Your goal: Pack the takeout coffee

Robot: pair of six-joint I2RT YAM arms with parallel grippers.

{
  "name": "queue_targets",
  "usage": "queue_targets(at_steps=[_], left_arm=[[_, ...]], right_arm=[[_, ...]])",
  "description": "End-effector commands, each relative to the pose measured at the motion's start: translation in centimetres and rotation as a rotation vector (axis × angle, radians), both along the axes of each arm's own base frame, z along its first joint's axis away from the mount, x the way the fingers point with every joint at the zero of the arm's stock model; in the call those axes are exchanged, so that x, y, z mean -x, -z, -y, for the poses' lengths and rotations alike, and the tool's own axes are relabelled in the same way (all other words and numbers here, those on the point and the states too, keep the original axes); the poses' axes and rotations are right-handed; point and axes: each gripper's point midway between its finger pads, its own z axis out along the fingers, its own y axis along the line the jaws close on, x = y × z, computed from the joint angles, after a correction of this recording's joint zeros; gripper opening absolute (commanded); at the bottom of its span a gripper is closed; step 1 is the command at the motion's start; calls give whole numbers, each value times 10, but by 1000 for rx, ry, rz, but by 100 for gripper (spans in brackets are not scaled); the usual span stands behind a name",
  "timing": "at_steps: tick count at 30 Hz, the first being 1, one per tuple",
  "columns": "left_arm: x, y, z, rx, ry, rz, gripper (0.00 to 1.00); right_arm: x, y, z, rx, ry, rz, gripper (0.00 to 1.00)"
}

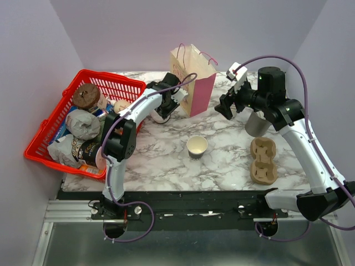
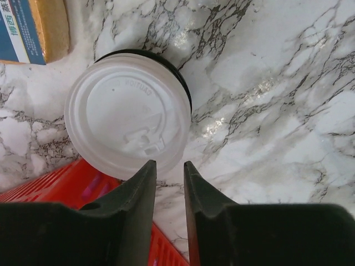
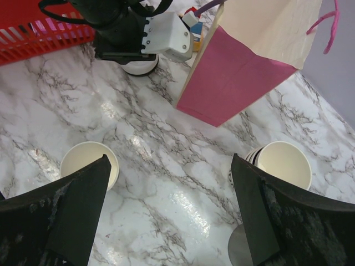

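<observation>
The takeout coffee cup point(image 1: 197, 147) stands open and lidless mid-table, cream with a dark lower band. It also shows at the left of the right wrist view point(image 3: 83, 162). A round white lid point(image 2: 126, 117) lies on something black-rimmed beside the red basket, also seen from above point(image 1: 160, 117). My left gripper point(image 2: 169, 165) hovers just over the lid's near edge, its jaws a narrow gap apart and empty; it shows in the top view point(image 1: 165, 108). My right gripper point(image 3: 169, 158) is wide open and empty, high above the table right of the bag, as the top view shows point(image 1: 226, 108).
A cream and pink paper bag point(image 1: 194, 80) stands open at the back centre. The red basket point(image 1: 41, 145) of wrapped food is on the left. A stack of plain cups point(image 3: 284, 164), a grey cup point(image 1: 256, 124) and a cardboard cup carrier point(image 1: 263, 160) are on the right.
</observation>
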Motion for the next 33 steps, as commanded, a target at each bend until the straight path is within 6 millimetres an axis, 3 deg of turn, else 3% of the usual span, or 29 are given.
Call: queue_targets(at_steps=[1,14,33], left_arm=[[7,-29,-3,-1,45,19,39],[12,-19,-16,-135,397,-24,38],[12,10,-13,-149,465,-112,35]], right_arm=[[0,5,-1,4,-20,-6,98],[3,4,-2,-3,-24,-11,98],[1,7,-2,0,-18,-18,98]])
